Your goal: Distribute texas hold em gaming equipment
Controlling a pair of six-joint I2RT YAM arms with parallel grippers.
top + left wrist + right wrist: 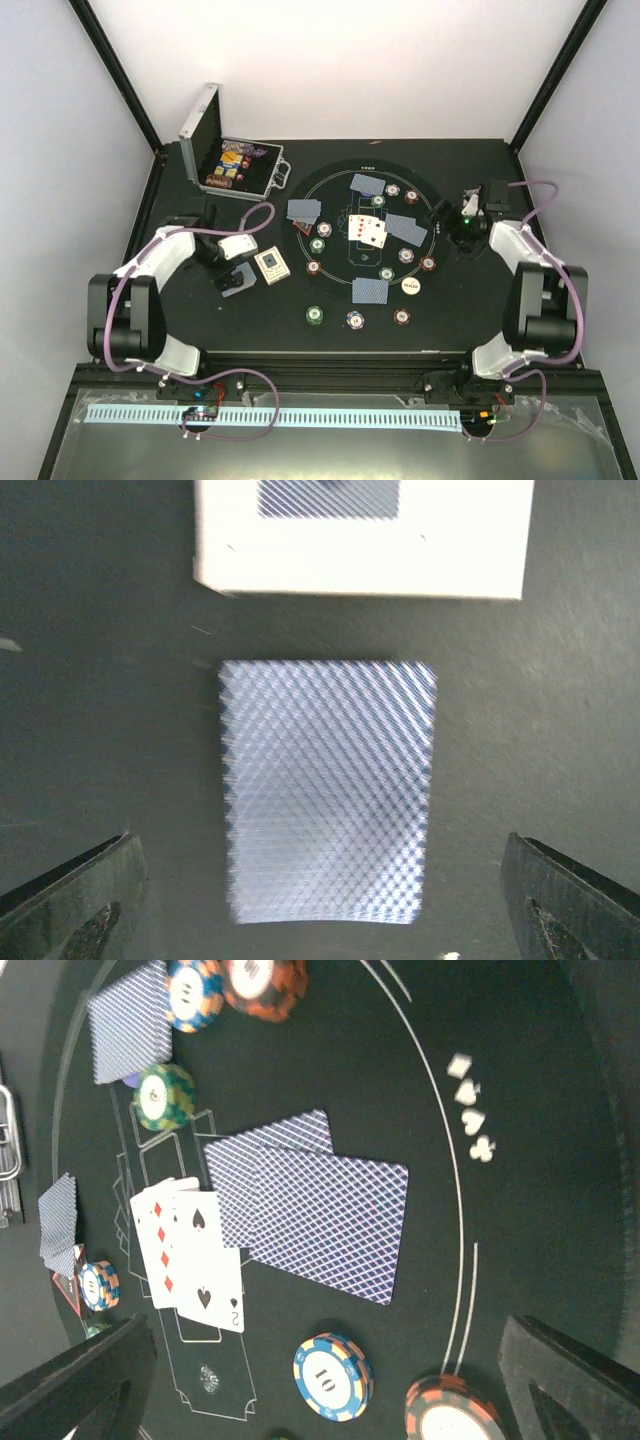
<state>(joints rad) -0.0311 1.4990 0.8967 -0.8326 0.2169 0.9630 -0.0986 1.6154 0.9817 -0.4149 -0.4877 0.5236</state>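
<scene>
Distribution well advanced, judged from the layout. On the round mat (340,280), four face-down card pairs (370,291) lie around a fan of face-up cards (366,230) at the centre. The right wrist view shows one such pair (320,1210) overlapping beside the fan. Chips (317,245) sit singly or in twos near each pair, and a white button (410,286) rests by the near pair. Three more chips (355,320) lie in a row just outside the mat's near edge. Likely remaining: the open case (200,128) at the far left holds further chips, and a face-down deck of cards lies on the bare surface (250,320) left of the mat, just beside a white box (360,540). The left gripper (320,900) hangs over this deck, fingers (70,910) spread wide to either side and grasping nothing; placing this deck appears to be the step in hand. The right gripper (320,1390) hovers at the mat's right edge, likewise spread apart and empty. Whether every seat has its full share cannot be told.
</scene>
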